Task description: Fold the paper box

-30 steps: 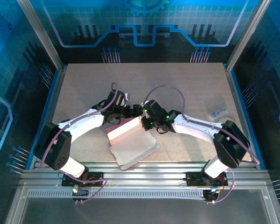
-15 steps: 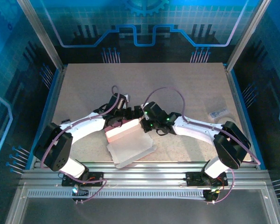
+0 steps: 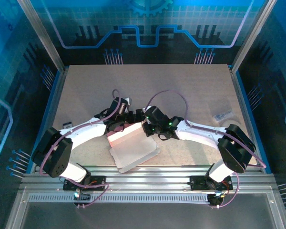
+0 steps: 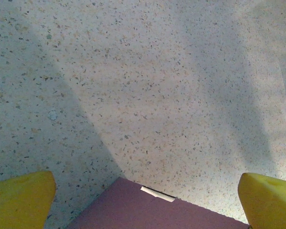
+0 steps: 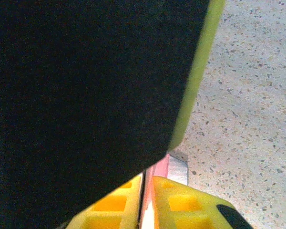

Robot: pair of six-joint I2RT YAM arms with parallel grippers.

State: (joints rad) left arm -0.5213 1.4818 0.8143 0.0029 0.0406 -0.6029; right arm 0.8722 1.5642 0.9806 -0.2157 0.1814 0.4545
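The paper box (image 3: 133,149) lies near the table's front middle. Its pale inner face lies flat and a pink panel (image 3: 125,134) stands raised along the far side. My right gripper (image 3: 145,126) is at the raised panel's right end. In the right wrist view its yellow fingers (image 5: 183,202) are shut on the thin pink edge (image 5: 161,167). My left gripper (image 3: 132,117) hovers just behind that panel, jaws wide open. Its fingertips (image 4: 20,199) stand on either side of the mauve-looking box panel (image 4: 133,212), touching nothing.
A small clear packet (image 3: 223,115) lies at the right of the speckled table (image 3: 181,86). Metal rails (image 3: 148,174) run along the near edge. The left gripper's dark body (image 5: 81,86) sits close in front of the right wrist camera.
The right gripper and the box have shifted slightly. The left arm's elbow has swung outward to the left. The right gripper stays clamped on the panel.
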